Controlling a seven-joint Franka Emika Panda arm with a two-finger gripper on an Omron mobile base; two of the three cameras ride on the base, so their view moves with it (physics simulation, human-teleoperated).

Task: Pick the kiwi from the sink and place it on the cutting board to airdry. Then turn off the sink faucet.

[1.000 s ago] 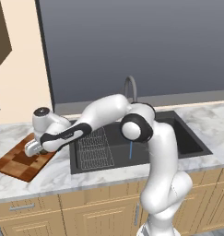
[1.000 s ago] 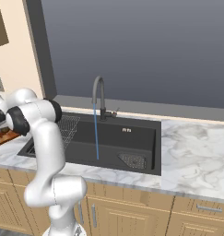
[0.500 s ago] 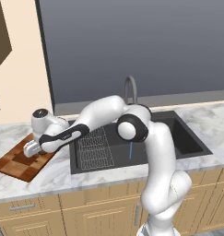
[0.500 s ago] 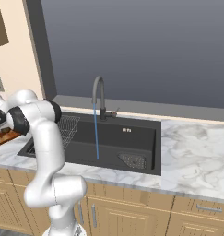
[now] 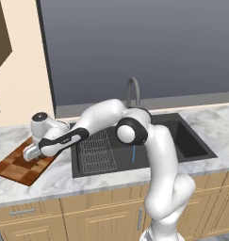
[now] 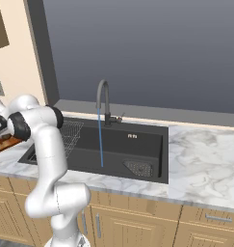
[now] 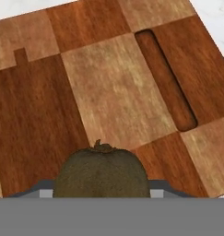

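The kiwi [image 7: 100,173], brownish and fuzzy, sits between my gripper's fingers [image 7: 160,188] at the bottom of the hand view. My gripper [image 5: 32,154] is shut on it, low over the checkered wooden cutting board [image 5: 16,167], whose blocks and long handle slot spread out under the fruit [image 7: 113,92]. The dark sink [image 5: 184,137] lies to the right of the board. Behind it stands the gooseneck sink faucet [image 6: 103,99], with a thin blue stream of water [image 6: 100,142] running from its spout into the basin [image 6: 137,144].
A wire rack [image 5: 98,150] lies in the sink's left half and a drain grate [image 6: 139,168] at its right front. Marble counter [image 6: 205,159] stretches to the right. A wall and a dark window panel [image 5: 134,47] rise behind the sink.
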